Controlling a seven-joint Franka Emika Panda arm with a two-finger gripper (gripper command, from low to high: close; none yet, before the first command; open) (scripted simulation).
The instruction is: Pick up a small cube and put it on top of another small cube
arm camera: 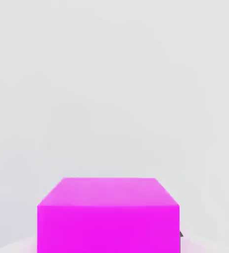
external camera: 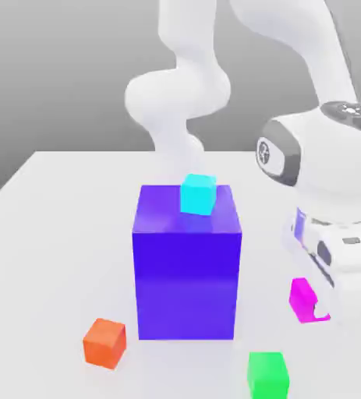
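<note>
Nearest the camera, the green cube [external camera: 267, 376] sits on the table [external camera: 66, 257] at five o'clock from the blue-violet block [external camera: 186, 280] in the exterior view. Between three and four o'clock, the gripper [external camera: 322, 308] is closed around the magenta cube [external camera: 301, 299]. A cyan cube [external camera: 198, 195] tops the block; the orange cube [external camera: 104, 343] lies between seven and eight.

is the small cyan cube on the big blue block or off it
On it: in the exterior view the cyan cube sits on the blue block's top face.
</note>
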